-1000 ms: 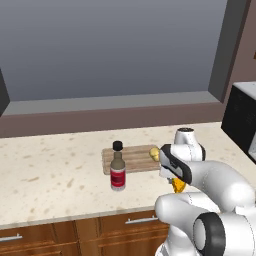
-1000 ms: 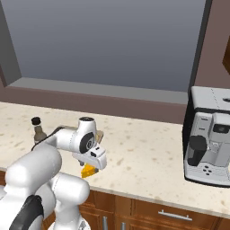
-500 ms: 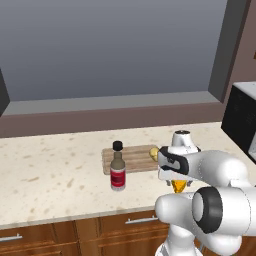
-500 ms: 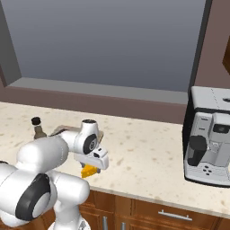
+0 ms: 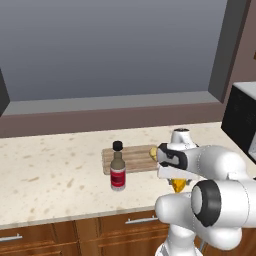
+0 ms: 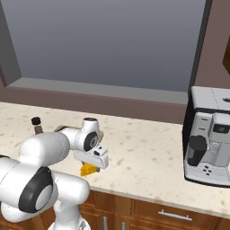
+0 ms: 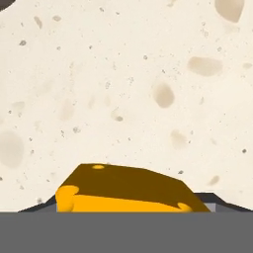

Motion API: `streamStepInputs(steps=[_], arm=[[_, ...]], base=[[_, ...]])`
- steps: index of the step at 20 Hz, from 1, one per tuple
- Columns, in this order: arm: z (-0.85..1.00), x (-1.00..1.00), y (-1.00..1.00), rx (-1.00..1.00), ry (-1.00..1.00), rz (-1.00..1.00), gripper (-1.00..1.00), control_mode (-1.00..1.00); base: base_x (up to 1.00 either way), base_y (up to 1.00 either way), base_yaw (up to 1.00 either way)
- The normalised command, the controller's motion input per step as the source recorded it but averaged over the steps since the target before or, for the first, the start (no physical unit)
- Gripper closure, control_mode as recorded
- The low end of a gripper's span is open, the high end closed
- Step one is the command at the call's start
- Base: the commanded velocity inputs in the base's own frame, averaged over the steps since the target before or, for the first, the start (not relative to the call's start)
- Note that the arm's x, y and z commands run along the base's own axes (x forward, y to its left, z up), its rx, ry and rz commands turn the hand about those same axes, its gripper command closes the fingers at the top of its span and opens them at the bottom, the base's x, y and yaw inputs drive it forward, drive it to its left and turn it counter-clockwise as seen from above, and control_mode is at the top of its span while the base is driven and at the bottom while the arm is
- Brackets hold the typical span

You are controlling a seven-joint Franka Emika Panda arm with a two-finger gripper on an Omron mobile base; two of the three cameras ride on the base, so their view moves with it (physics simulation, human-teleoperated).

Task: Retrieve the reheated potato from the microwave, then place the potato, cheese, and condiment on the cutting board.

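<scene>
Gripping orange wedge cheese (image 7: 123,190), end effector (image 6: 91,165) clenched, above speckled stone counter (image 7: 128,84)

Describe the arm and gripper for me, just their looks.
The arm is glossy white, built of rounded, bulbous segments with dark grey ring joints. The hand is a boxy white block with a dark panel. The gripper has small dark fingertips.

Materials you see here
The counter (image 5: 60,170) is matt speckled stone, the cutting board (image 5: 132,158) grained wood, the cheese (image 7: 126,190) smooth and waxy.
</scene>
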Motion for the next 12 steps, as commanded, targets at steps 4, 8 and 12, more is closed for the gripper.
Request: streamStepInputs(steps=[4, 8, 12], arm=[[0.27, -0.08, 0.28, 0.01, 0.0, 0.0, 1.0, -1.0], [0.4, 0.17, 0.29, 0.0, 0.0, 0.06, 1.0, -1.0], [0.38, 0.33, 0.17, 0.03, 0.0, 0.15, 1.0, -1.0]], base=[[0.0, 0.0, 0.0], [0.0, 0.0, 0.0], [0.0, 0.0, 0.0]])
